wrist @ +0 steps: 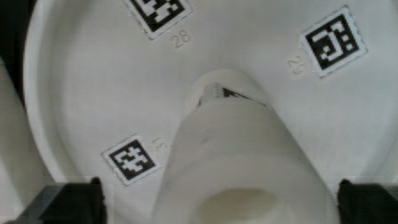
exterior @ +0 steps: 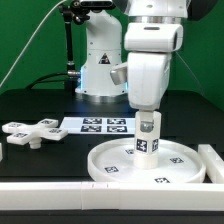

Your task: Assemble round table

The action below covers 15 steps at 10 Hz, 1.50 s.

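**Round table, part-built.**
- Post: upright on the middle of the disc, directly below and between the fingers.
- Fingers: one on either side of the post's top. They are slack, not clamped on it.
- Cross piece: loose on the worktop, well apart from the fingers, toward the exterior view's left.
- Status, as judged: the post is set on the disc but its seating is unconfirmed. The cross piece is not yet fitted.
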Motion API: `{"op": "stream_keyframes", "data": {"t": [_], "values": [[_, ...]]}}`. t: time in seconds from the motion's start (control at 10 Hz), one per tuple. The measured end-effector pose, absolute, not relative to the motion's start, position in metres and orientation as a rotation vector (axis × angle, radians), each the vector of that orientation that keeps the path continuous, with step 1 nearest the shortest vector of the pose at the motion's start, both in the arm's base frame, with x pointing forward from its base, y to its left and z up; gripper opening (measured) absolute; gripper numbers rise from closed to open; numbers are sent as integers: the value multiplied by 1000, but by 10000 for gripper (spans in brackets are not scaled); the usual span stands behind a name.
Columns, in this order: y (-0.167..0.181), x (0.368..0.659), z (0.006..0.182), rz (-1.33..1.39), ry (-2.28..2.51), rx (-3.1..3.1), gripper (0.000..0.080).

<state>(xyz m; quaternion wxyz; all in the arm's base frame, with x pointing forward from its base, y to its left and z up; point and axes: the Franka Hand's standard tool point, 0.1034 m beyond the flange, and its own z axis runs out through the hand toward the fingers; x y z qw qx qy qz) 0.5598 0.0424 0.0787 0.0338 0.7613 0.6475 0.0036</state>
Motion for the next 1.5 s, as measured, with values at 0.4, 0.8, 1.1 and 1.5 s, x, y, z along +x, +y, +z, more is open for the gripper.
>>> {"op": "stream_keyframes", "data": {"t": [0.4,0.8,1.1,1.5], "values": [[41,562,79,-45,2280,2002,649],[37,562,79,-52,2294,1980,521],[37,562,79,-51,2267,2011,407],[38,553,78,-108,1720,2535,407]]}}
